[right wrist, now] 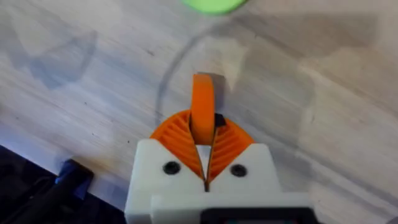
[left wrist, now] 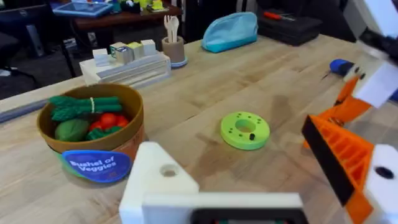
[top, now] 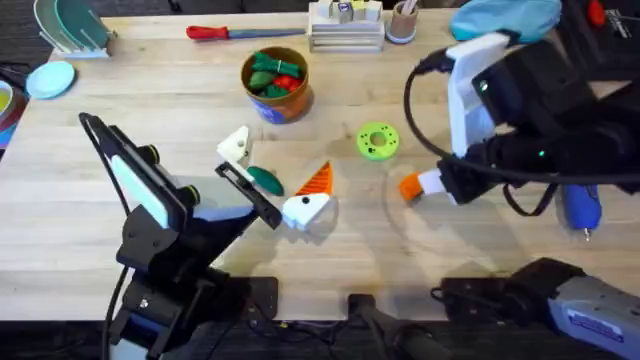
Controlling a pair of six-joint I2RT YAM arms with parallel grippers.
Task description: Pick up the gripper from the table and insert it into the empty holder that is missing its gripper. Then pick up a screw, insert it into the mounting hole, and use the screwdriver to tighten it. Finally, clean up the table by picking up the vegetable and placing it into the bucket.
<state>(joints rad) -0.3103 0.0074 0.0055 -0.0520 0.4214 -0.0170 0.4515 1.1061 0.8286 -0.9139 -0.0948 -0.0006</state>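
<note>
My right gripper point(top: 408, 186) is shut on the gripper point(right wrist: 202, 113), a small orange wedge standing up between the ribbed orange pads just above the table. My left gripper point(top: 275, 165) is open. One of its fingers is the holder point(top: 236, 147), a bare white block point(left wrist: 158, 177); the other finger point(top: 305, 207) carries an orange tip point(left wrist: 339, 155). The dark teal vegetable point(top: 266, 180) lies on the table between those two fingers. The bucket point(top: 275, 84) with green and red toy vegetables stands behind them. The blue screwdriver point(top: 580, 208) lies at the right, partly under the right arm.
A green ring disc point(top: 377, 140) sits between the two grippers. Along the back edge are a red-handled screwdriver point(top: 225, 32), a stack of white blocks point(top: 345, 25), a cup point(top: 402, 22) and a blue pouch point(top: 505, 18). A dish rack point(top: 70, 28) stands at the back left.
</note>
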